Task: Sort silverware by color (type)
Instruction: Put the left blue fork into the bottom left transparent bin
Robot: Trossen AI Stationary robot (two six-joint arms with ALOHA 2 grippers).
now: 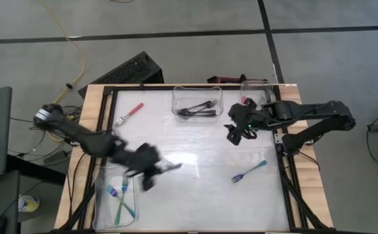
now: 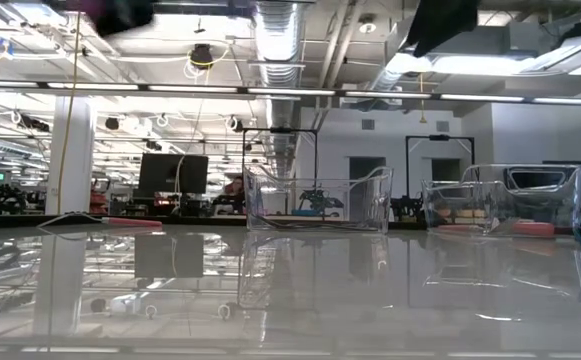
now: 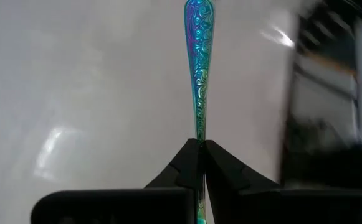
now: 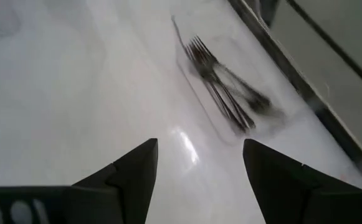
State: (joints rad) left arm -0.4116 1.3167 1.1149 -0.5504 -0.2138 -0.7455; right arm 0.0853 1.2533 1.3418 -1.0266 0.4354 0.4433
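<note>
White glossy table (image 1: 195, 195) in a wood frame, grey floor around it, open workshop with ceiling ducts and monitors behind in the low view

Left gripper (image 3: 200, 149) sits over the table near the left edge, just beside the near-left bin (image 1: 103, 201). Fingers (image 3: 184, 163) fully closed, pinching the slim iridescent teal handle of a teal fork (image 3: 197, 68); handle runs straight out from the tips. In the high view this fork is mostly blurred by the arm, only a dark streak past the gripper (image 1: 153, 170)

Right gripper (image 4: 199, 168) hangs above the table toward the far-right corner, between the far-middle bin (image 1: 196, 103) and the far-right bin (image 1: 257, 91). Jaws wide apart, nothing between them, not touching anything

Silverware:
- black forks (image 1: 198, 108) piled in the clear far-middle bin against the far edge, also seen in the right wrist view (image 4: 221, 84)
- red fork (image 1: 129, 113) loose on the table near the far-left corner, tines toward the left edge
- second teal fork (image 1: 248, 172) loose on the table toward the right edge, lying diagonal
- teal forks in bin (image 1: 122, 201): a few lying in the clear near-left bin
- something red (image 1: 244, 99) by the far-right bin, can't tell what it is

Low view shows the two far bins, grippers mostly out of frame above
</note>
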